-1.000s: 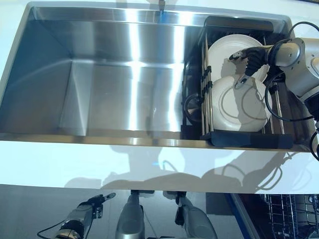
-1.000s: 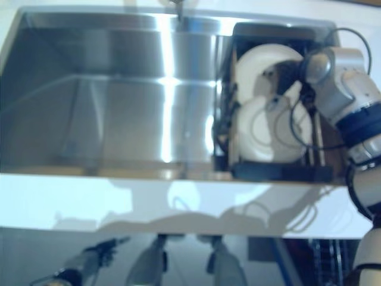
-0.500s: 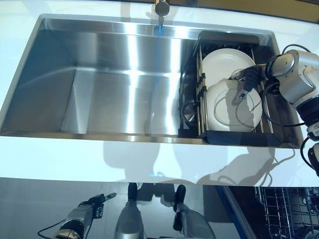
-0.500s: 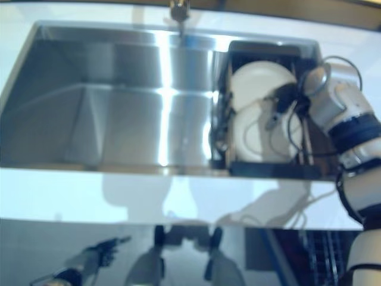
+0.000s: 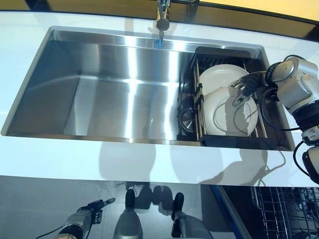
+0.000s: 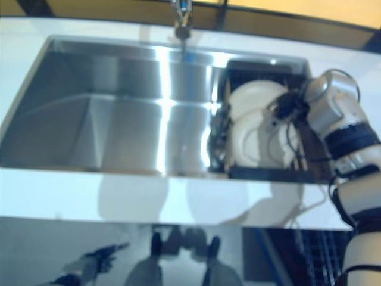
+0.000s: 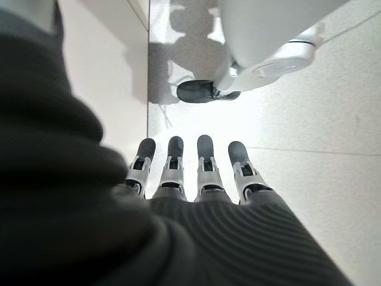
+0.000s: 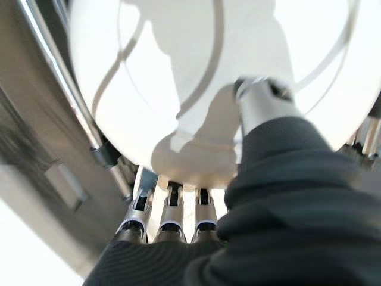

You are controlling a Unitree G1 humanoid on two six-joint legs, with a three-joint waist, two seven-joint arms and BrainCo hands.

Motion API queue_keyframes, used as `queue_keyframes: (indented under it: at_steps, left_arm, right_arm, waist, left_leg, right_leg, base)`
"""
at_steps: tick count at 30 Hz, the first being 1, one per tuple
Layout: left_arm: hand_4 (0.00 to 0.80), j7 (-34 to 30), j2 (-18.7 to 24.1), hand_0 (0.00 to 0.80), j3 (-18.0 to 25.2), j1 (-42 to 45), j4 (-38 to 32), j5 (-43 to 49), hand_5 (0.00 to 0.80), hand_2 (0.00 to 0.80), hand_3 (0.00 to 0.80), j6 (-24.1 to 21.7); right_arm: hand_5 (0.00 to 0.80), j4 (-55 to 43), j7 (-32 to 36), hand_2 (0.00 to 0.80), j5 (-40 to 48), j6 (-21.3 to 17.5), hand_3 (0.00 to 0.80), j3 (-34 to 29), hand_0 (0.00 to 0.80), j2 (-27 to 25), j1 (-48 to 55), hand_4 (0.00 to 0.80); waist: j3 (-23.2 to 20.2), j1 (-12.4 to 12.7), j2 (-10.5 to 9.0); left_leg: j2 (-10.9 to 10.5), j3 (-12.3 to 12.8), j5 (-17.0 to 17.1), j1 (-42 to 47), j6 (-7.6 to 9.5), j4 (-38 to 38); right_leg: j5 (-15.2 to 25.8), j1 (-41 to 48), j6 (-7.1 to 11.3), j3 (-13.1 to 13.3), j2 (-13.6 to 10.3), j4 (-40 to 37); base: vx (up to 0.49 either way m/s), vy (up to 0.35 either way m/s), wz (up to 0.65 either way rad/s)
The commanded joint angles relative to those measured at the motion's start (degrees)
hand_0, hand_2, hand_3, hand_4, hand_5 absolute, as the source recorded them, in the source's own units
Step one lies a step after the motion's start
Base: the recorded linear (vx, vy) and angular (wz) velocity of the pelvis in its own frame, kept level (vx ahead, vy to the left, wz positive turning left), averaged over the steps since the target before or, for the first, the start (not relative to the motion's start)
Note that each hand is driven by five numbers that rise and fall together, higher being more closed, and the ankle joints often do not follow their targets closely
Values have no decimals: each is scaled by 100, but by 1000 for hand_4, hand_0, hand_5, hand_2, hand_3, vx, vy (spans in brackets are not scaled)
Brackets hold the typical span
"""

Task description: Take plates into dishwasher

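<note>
Two plates stand on edge in a rack [image 5: 234, 142] at the right end of the sink [image 5: 119, 94], one behind the other: the near plate [image 5: 227, 112] overlaps the lower part of the far plate [image 5: 217, 77]. The right hand [image 5: 245, 85] is at the near plate's upper right rim. In its wrist view the thumb [image 8: 259, 107] lies across the plate's white face while the fingers [image 8: 169, 202] run under its edge to the back, so the hand is closing on the rim, thumb in front and fingers behind.

What the lift turns on is that the plate stands nearly upright between the rack's wires, its face turned toward the near side and its rim running up to the hand. My reading is that it has to come up and out along its own plane, then go right and near toward the dishwasher basket [image 5: 286, 209], which shows at the lower right below the counter [image 5: 75, 159]. The right arm is plainly the nearer one. The left hand [image 7: 190, 173] hangs low by the floor, fingers straight and holding nothing.

The fingertips behind the plate are hidden, so how deep they reach cannot be told. The dishwasher is cut off by the picture's edge, and whether the two plates touch is unclear.
</note>
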Motion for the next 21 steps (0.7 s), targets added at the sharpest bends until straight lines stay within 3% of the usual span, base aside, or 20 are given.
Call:
queue_keyframes:
  at_steps: [1,8,21]
  left_arm:
    - [0,12,108,0,-56,-171,188,116,0,0,0,36]
    - [0,-18,119,0,-25,-168,206,109,0,0,0,61]
    - [0,-26,122,0,-5,-163,205,68,0,0,0,157]
  right_arm:
    - [800,-81,664,800,608,441,800,564,800,-40,668,800]
    - [800,-186,713,800,1136,759,800,274,800,-58,795,800]
    - [800,-330,1262,800,1421,887,800,53,800,44,1172,800]
  waist:
    - [62,-70,28]
    - [-21,-128,9]
    - [-82,-179,23]
  left_leg:
    - [-17,144,21,-102,-10,-22]
    - [-28,147,8,-55,-6,-22]
    - [-6,170,20,-17,-25,-22]
  right_leg:
    - [-8,21,390,-10,-241,-6]
    - [-15,64,384,4,-231,-6]
    - [-20,91,379,28,-223,-6]
  base:
    - [0,0,0]
    - [0,0,0]
    - [1,1,-2]
